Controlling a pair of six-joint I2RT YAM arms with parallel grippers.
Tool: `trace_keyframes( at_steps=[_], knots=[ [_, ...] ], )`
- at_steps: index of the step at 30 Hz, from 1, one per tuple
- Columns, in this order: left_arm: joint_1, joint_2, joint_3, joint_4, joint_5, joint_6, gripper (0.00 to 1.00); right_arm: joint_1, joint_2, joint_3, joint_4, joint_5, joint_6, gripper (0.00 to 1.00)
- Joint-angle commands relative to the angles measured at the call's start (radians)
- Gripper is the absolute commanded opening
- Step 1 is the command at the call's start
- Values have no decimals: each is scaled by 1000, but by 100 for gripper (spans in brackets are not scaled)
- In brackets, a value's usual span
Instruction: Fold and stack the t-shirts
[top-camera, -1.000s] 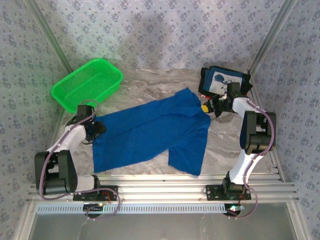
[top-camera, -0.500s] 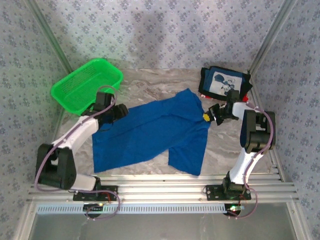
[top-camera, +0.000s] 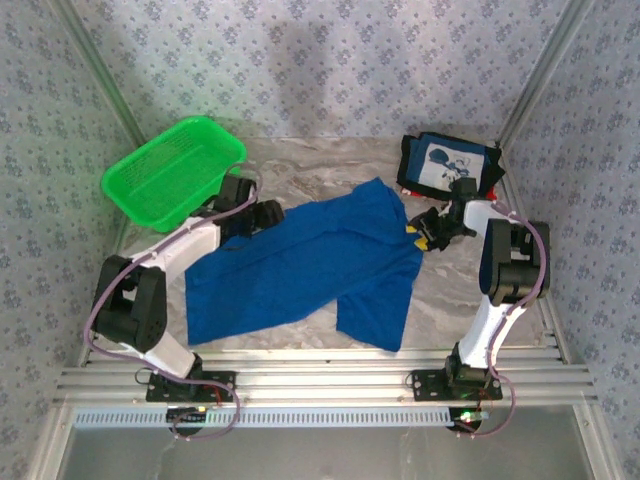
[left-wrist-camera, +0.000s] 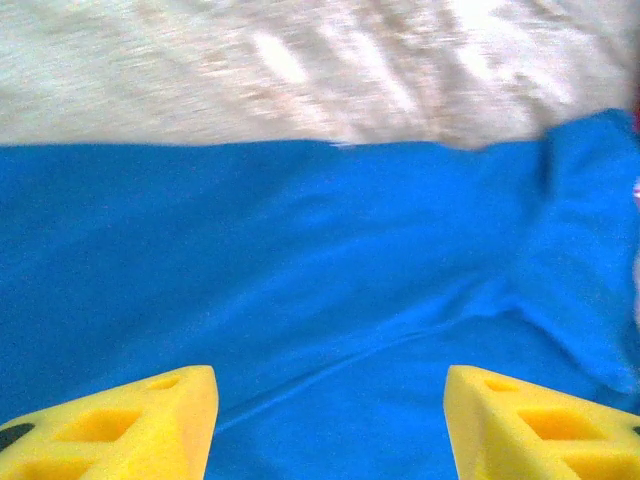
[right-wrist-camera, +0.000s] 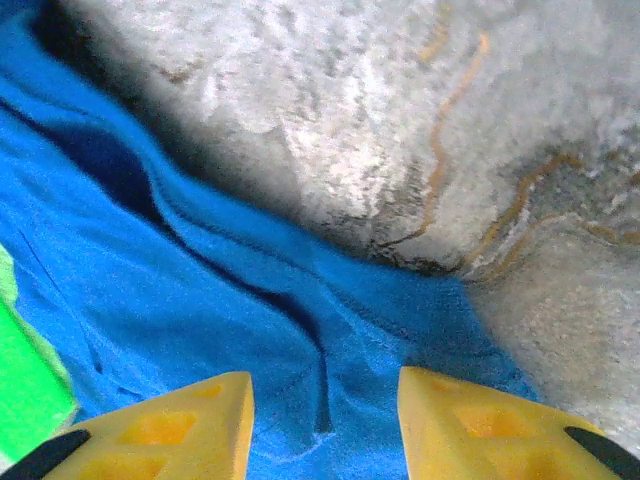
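Across the middle of the marble worktop (top-camera: 330, 165) lies the royal blue t-shirt (top-camera: 310, 265), spread out flat with some creases, one sleeve reaching toward the far right. At the far right corner sits the dark navy t-shirt (top-camera: 447, 165), folded into a compact bundle with its white cartoon panel facing up. At the far left, a green basket (top-camera: 175, 170) sits apart from the blue cloth.

From above, the left claw (top-camera: 268, 214) sits at the far left edge of the blue t-shirt, near the basket. Its wrist camera shows the yellow fingers (left-wrist-camera: 120, 425) spread well apart over smooth blue cloth, with nothing held between them.

From above, the right claw (top-camera: 428, 230) is at the shirt's right edge, between the blue sleeve and the navy bundle. Its wrist camera shows the fingers (right-wrist-camera: 500, 425) parted above a rumpled fold where blue cloth meets bare marble. They grip nothing.
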Motion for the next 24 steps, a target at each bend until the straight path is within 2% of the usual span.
trace_keyframes(
  at_steps=[1,8,12,19,24],
  knots=[
    [-45,-24,22,77,63,-10,62,56,-76,99,-176,127,-269,51],
    [-104,-89,-41,250,105,-108,73,259,-39,224,-328,261,-661,63],
    [-148,-118,-48,223,77,-121,78,354,4,257,-346,360,-809,68],
    [-222,-148,-109,200,19,-185,82,394,85,299,-288,384,-851,68],
    [-253,-145,-144,201,-10,-217,82,433,141,329,-262,478,-858,66]
  ],
)
